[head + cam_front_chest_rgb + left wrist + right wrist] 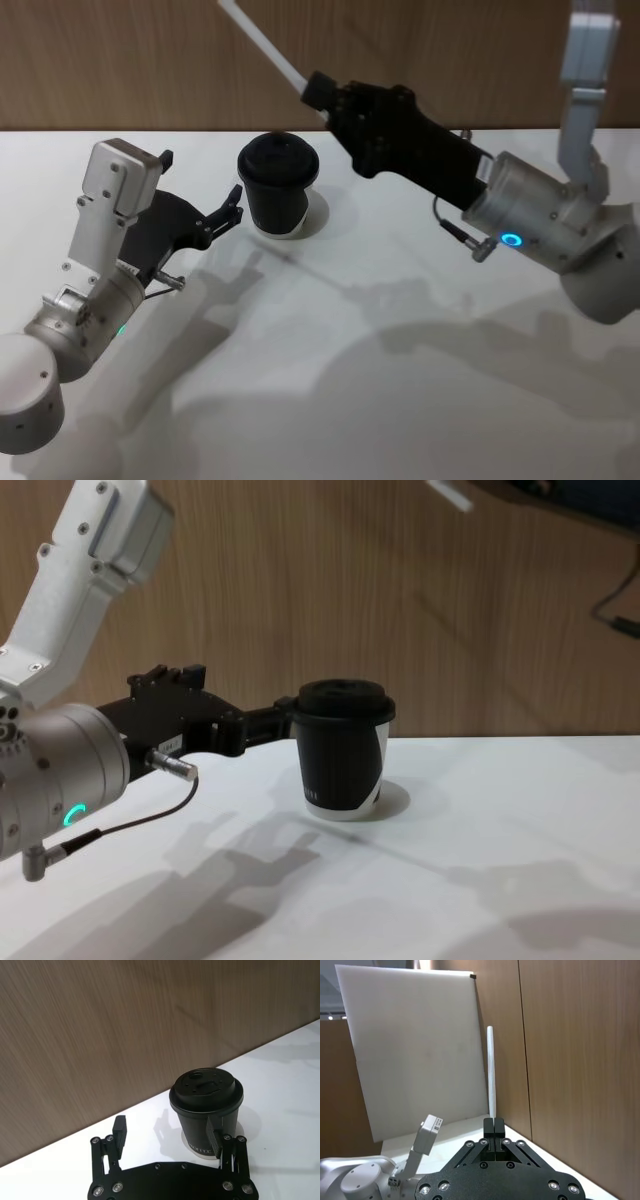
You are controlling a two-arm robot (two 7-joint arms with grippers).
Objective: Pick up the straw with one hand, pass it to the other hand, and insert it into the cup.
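We see the right claw raised above the counter, up and to the right of the cup. Its slim black fingers are pinched tight on the lower end of the straw. The straw is a thin, smooth white tube that runs straight out past the fingertips and slants up and away to the left, well clear of the cup.

The cup stands upright on the matte white counter. It has a tapered black paper body, a white patch, small white print and a domed black plastic lid with small round dimples.

Our left claw sits low beside the cup on the left, spread wide and holding nothing. One finger reaches the cup's side, but we cannot tell whether it touches.

Behind runs a wall of brown wood grain.
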